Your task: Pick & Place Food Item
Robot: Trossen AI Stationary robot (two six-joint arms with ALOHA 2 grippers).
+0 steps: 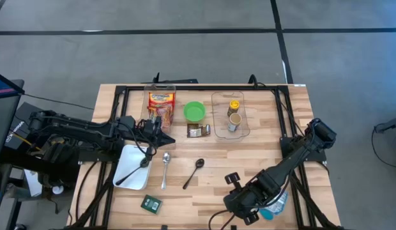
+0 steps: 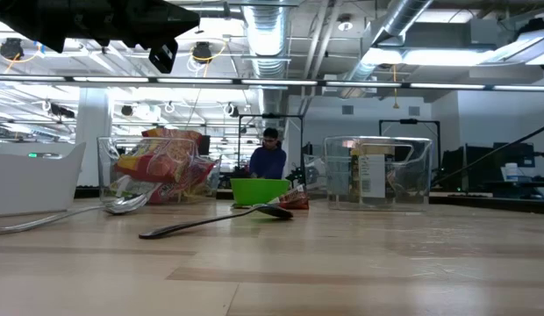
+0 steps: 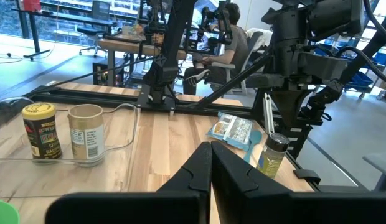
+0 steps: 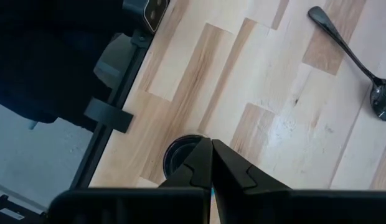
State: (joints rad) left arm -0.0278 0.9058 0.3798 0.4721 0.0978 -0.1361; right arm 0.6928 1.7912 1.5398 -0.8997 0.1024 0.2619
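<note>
While both claws are sitting fully closed and empty, I am sizing up the snack bag (image 1: 161,102) in its clear bin (image 1: 161,88), just beyond the left claw (image 1: 161,135), which is hanging beside the white tray (image 1: 128,171). Bag is looking light, soft and crinkly, likely slippery, so I am planning a pinch on its top edge. Right claw (image 1: 239,203) is waiting at the near edge, well apart. Bag and jar (image 3: 41,129) print is not readable.

Black spoon (image 1: 193,172) and silver metal spoon (image 1: 165,170) side by side on light wooden table (image 1: 204,198); small green packet (image 1: 151,204) near table's front edge.
</note>
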